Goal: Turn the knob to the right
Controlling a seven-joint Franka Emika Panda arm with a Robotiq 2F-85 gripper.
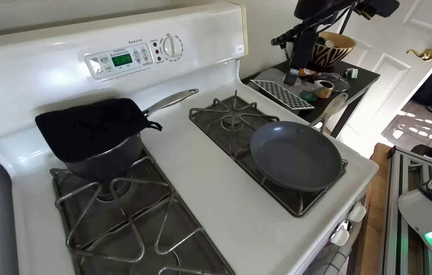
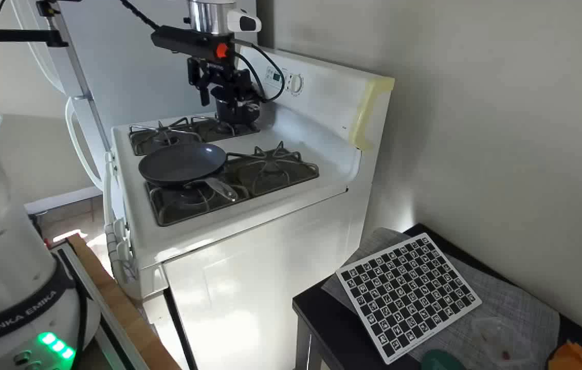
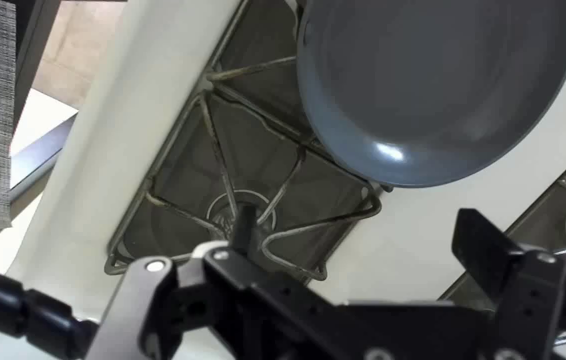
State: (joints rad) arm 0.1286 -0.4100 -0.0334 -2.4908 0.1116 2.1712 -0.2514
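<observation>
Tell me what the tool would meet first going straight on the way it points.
Probably the rear grate near the frying pan, since the tool points down there; depth is unclear, so the pan or the white stovetop might come first.

In an exterior view two corners of the black table (image 2: 327, 318) are cut off. The orange thing (image 2: 576, 357) by its wall edge is cut off too; I can't tell what it is. In the wrist view, the gripper (image 3: 356, 215) runs off the bottom and the pan (image 3: 438, 75) off the top. In an exterior view, the gripper hides part of the bowl (image 1: 334, 51) by the table's far corner. A cloth (image 1: 90, 126) hides the inside of the pot (image 1: 105, 156), and marks around the knob (image 1: 172, 46) are too tiny to read.
</observation>
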